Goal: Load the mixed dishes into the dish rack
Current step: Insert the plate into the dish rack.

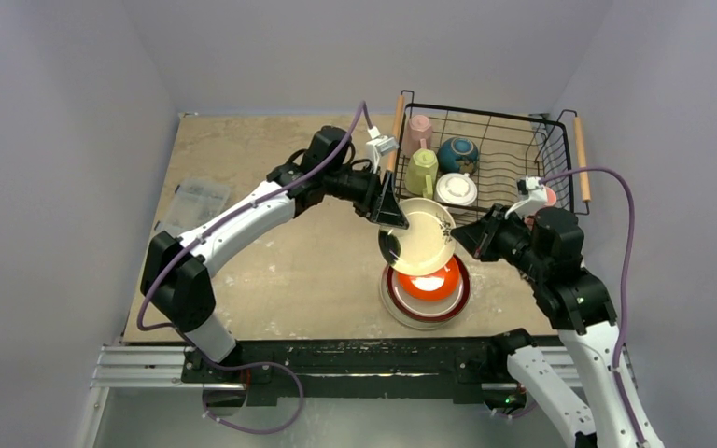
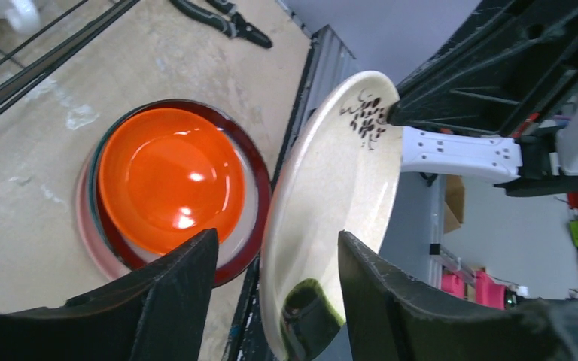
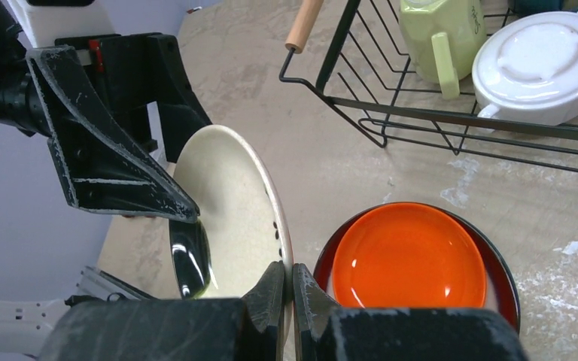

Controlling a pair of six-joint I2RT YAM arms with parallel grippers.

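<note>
Held up on a tilt over the near right part of the worktop (image 1: pixel 308 271): a cream plate (image 1: pixel 420 245), with a dark glaze patch low on its face and a small cluster of black marks near the opposite rim. Clamped on that plate's right rim: the right gripper (image 3: pixel 292 282), fingers drawn nearly together with only the rim's thickness between them. Straddling the plate's far left edge: the left gripper (image 2: pixel 277 235), spread wide. Just beside the cream face, one finger (image 2: pixel 391 301), touching or not cannot be told; well clear of the plate on its other side, the second finger (image 2: pixel 169 301). No squeeze from this side.

Flat on the worktop directly under the lifted plate: a red-orange plate (image 3: pixel 410 256), nested on top of a wider dark-red-rimmed plate (image 2: pixel 260 188). Apart from the held plate above.

At the far right of the worktop: the dish rack (image 1: pixel 504 159), black wire, with a light wooden handle (image 1: pixel 397 131) along its left end and another along its right.

- In its far left corner: a pale pink mug (image 1: pixel 418 131).
- Just nearer than that: a yellow-green mug (image 1: pixel 421 173).
- Right of the pink mug: a teal bowl (image 1: pixel 457 154).
- Close to the rack's near side, just right of the yellow-green one: a white bowl (image 3: pixel 542 64), turned upside down.

On the left of the worktop, well apart from the plates and the rack: a clear plastic compartment box (image 1: pixel 196 201). Seen only from the left wrist, lying on the worktop beyond the stacked plates: black pliers (image 2: pixel 222 19).
</note>
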